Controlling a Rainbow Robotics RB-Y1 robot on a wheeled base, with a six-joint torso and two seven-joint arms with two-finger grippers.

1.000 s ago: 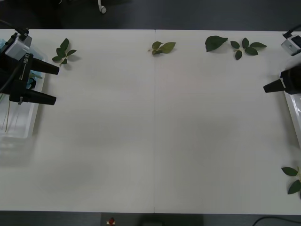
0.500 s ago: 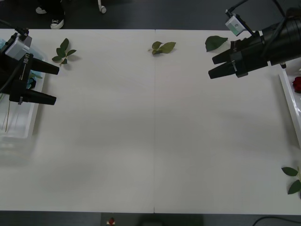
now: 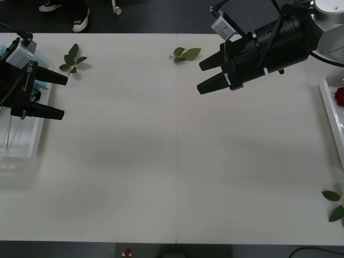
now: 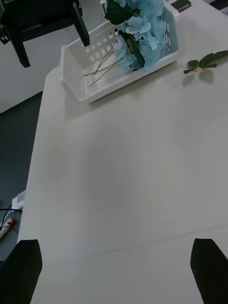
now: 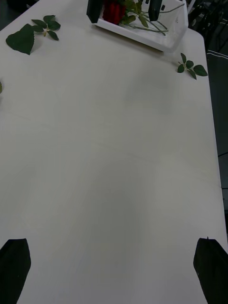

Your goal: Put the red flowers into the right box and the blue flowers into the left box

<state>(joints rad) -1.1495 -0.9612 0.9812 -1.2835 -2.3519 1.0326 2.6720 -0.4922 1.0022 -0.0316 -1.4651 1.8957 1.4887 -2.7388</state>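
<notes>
Blue flowers (image 4: pixel 142 28) lie heaped in the left box (image 4: pixel 80 80), the slotted white basket at the table's left edge (image 3: pixel 21 145). My left gripper (image 3: pixel 58 97) hangs open over that basket, holding nothing. Red flowers (image 5: pixel 114 10) lie in the right box (image 5: pixel 161 42), the plain white tray at the right edge (image 3: pixel 329 107), where one red bloom (image 3: pixel 339 95) shows. My right gripper (image 3: pixel 200 78) is open and empty, above the back of the table just right of the middle, pointing left.
Loose green leaf sprigs lie along the back edge (image 3: pixel 72 59), (image 3: pixel 185 54) and at the front right corner (image 3: pixel 334 204). The wide middle of the white table (image 3: pixel 172 161) is bare.
My right gripper has swung from the tray at the right edge leftward and toward the back, staying open; it now covers the back-right leaves. The left arm has not moved.
</notes>
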